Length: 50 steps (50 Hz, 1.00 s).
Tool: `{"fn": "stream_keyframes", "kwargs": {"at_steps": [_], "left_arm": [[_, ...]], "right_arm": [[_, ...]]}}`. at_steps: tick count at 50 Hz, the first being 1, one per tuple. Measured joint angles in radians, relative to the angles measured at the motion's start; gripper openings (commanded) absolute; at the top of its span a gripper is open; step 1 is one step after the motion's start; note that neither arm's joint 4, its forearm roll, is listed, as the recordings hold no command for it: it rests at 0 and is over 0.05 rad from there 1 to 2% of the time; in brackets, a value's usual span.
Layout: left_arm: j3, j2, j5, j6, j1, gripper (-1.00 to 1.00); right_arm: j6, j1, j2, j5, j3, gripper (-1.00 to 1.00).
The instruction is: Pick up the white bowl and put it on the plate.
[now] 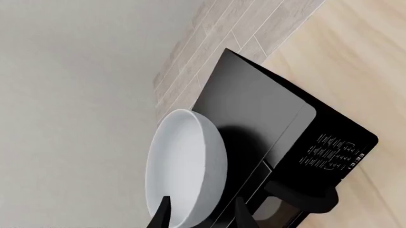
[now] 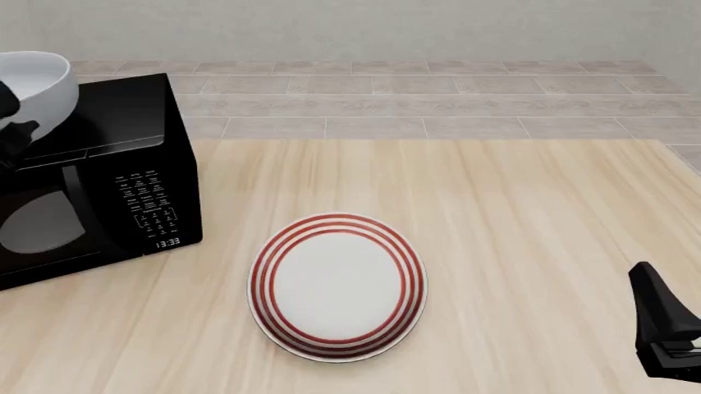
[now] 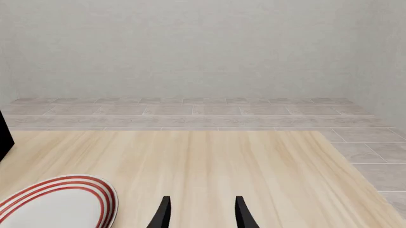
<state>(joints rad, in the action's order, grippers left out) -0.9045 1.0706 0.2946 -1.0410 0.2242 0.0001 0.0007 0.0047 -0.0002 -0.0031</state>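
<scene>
White bowl [image 1: 184, 171] by left claw [image 1: 199, 216], above microwave [image 2: 98, 176].

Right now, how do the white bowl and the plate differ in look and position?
The white bowl is plain and deep; the plate is flat with red rings near its rim. The bowl is at the left pincer, up over the black microwave; the plate lies on the table. The plate looks wider. Both are round and white.

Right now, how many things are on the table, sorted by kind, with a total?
Bowls: 1, the white bowl above the microwave
Plates: 1, the plate
Microwaves: 1
Total: 3
</scene>
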Motion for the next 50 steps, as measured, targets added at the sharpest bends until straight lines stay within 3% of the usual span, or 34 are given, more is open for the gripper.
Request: {"fn": "stream_keyframes", "kwargs": {"at_steps": [50], "left_arm": [[0.021, 0.168, -0.152, 0.007, 0.029, 1.0]], "right_arm": [[0.0, 0.0, 0.0, 0.0, 0.0, 1.0]]}}
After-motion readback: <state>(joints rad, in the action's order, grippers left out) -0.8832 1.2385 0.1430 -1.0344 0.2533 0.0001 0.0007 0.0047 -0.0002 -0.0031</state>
